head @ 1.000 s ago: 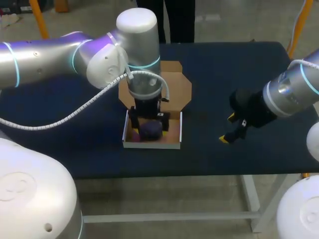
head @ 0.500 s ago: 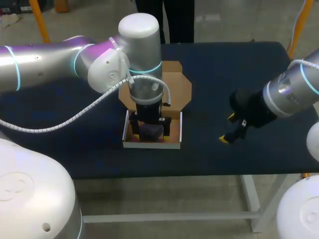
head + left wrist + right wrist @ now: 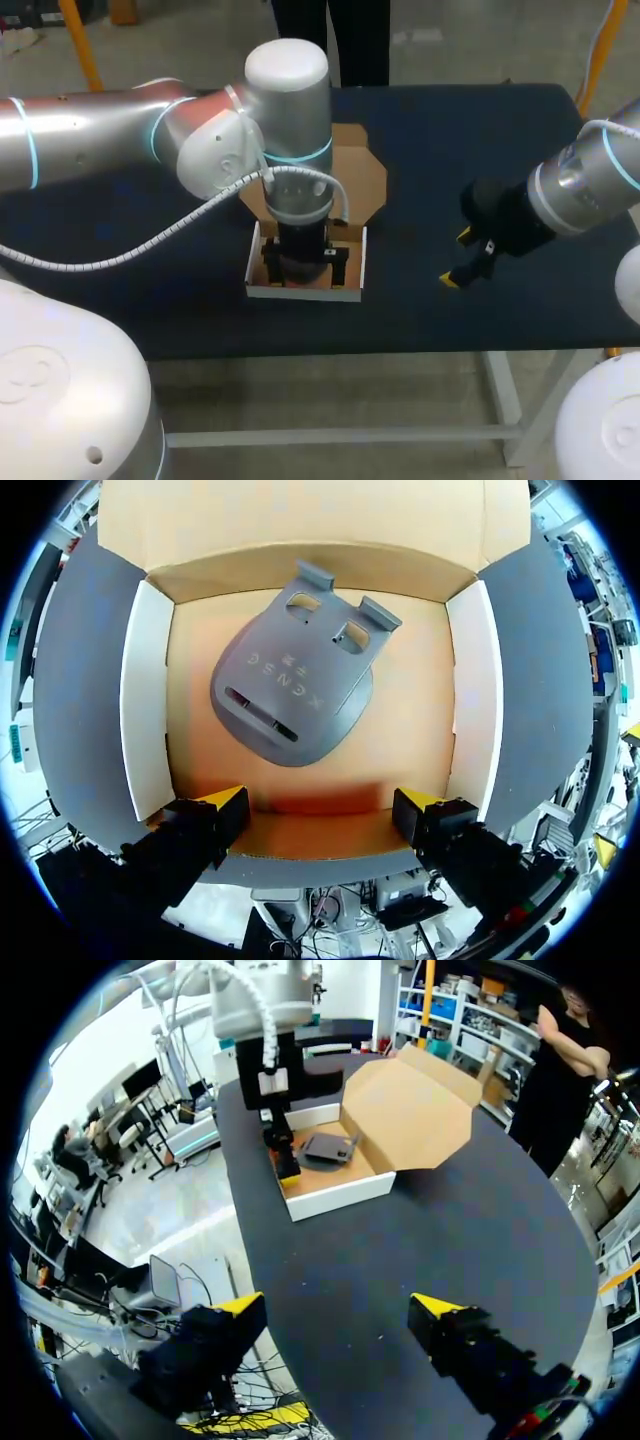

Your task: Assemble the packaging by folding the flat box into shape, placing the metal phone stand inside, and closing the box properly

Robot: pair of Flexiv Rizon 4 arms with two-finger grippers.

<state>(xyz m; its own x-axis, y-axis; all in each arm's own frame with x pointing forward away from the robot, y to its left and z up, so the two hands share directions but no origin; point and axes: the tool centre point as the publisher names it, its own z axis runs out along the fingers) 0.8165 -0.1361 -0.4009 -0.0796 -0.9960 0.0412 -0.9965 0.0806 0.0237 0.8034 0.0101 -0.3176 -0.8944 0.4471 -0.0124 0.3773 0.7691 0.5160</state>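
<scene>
The left pincer (image 3: 320, 802) is hovering spread over the folded box (image 3: 143, 695), stand (image 3: 293, 690) lying inside, with only the lid (image 3: 290, 515) seemingly remaining to close.

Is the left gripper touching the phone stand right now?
Apart. The left wrist view shows the open left gripper with its fingertips clear of the phone stand, bare box floor between them.
</scene>
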